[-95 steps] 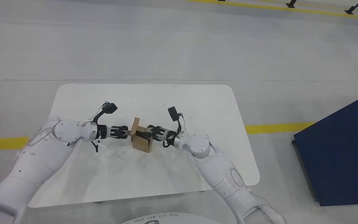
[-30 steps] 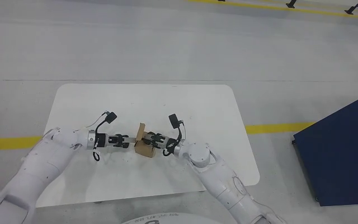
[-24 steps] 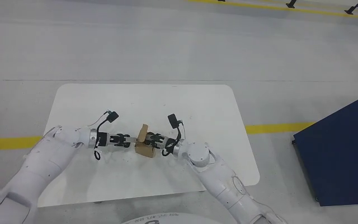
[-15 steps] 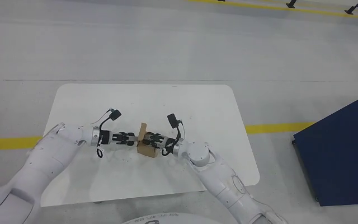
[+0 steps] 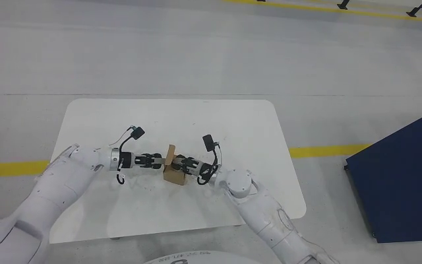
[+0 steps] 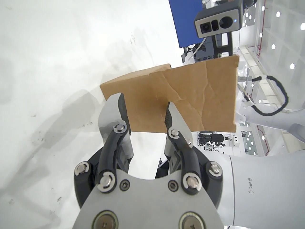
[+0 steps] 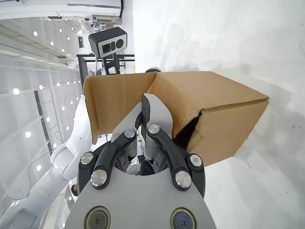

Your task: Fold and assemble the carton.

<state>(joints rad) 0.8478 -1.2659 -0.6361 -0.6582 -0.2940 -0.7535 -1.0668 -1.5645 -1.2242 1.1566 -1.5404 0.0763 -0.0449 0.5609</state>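
Brown cardboard carton (image 5: pixel 173 173): brace w/ your spread-open left end effector (image 6: pixel 144 103), push flap (image 7: pixel 112 96) slowly w/ clenched right end effector (image 7: pixel 144 101).

The right pincer (image 7: pixel 145 99) covers part of the carton (image 7: pixel 214 106), whose inside is too dark to make out.

Right gripper (image 7: pixel 144 101), fingers (image 7: pixel 158 113) pressed together, hangs close against a brown carton (image 7: pixel 214 120) lying on the white table (image 7: pixel 214 24); one flap (image 7: pixel 114 96) stands out wide, a dark gap shows at a folded corner, and the other arm's wrist camera (image 7: pixel 108 42) rises beyond the carton
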